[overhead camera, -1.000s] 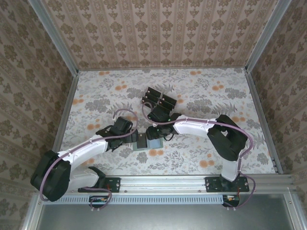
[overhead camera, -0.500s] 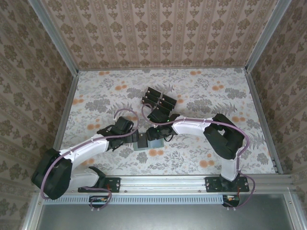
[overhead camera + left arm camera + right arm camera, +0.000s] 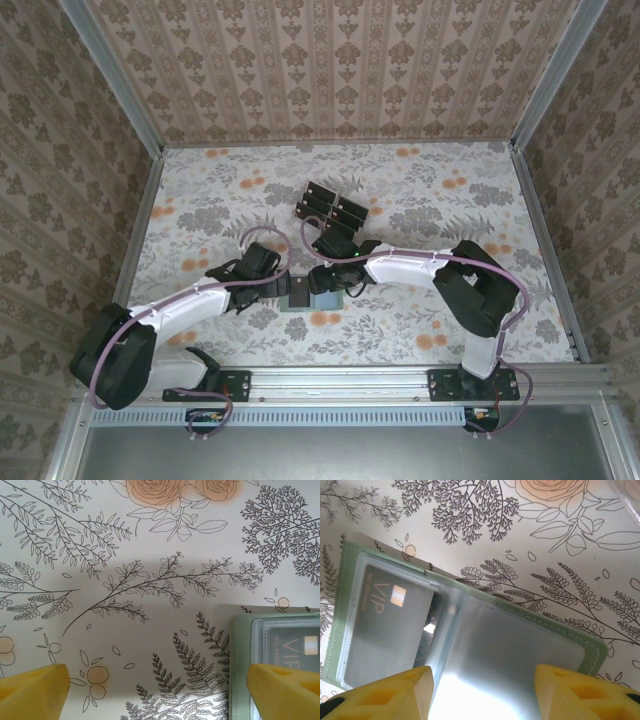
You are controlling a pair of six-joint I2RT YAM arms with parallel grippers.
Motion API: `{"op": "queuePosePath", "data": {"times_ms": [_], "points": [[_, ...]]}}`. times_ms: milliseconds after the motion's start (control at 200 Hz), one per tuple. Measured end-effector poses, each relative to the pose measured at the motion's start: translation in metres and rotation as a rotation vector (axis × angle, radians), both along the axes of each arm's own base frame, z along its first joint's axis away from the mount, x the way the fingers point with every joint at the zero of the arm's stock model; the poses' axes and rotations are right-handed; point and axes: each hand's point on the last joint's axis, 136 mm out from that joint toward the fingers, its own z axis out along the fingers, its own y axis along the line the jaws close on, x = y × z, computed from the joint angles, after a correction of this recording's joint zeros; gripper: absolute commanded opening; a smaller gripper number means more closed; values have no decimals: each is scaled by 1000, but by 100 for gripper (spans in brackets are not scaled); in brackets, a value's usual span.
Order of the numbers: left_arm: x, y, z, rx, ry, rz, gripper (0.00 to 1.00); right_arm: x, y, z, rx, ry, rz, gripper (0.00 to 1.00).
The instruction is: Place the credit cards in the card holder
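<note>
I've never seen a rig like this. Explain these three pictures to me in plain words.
Two robot arms are bolted at the table's near edge. The top picture looks down from above. The other two come from a camera on each wrist, showing that gripper's yellow fingertips. On the floral table lie an open green card holder, a VIP card in its clear sleeve, and farther back a rack of black cards. The left gripper and right gripper stand open by the holder, holding nothing.

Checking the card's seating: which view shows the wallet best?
Right wrist: the wallet lies open across the frame, with a VIP card visible under one clear sleeve. The left wrist view catches just one corner of it; the top view shows it tiny.
</note>
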Motion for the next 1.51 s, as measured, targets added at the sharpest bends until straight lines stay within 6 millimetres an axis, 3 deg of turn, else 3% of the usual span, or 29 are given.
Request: {"op": "queuePosePath", "data": {"times_ms": [215,550,790,1210,1505], "points": [[1,-2,0,-5,0,-2,100,1,2,12,22,-20,1,57],[1,-2,-1,-4,6,-4,100,1,1,12,19,-19,3,57],[1,-3,-1,-7,7,-5,100,-4,1,-9,-1,32,2,57],[0,-12,10,-54,-37,-33,100,-2,28,-5,160,96,-52,57],[-17,-12,17,-128,-99,-70,100,-2,34,-4,219,124,-104,57]]}}
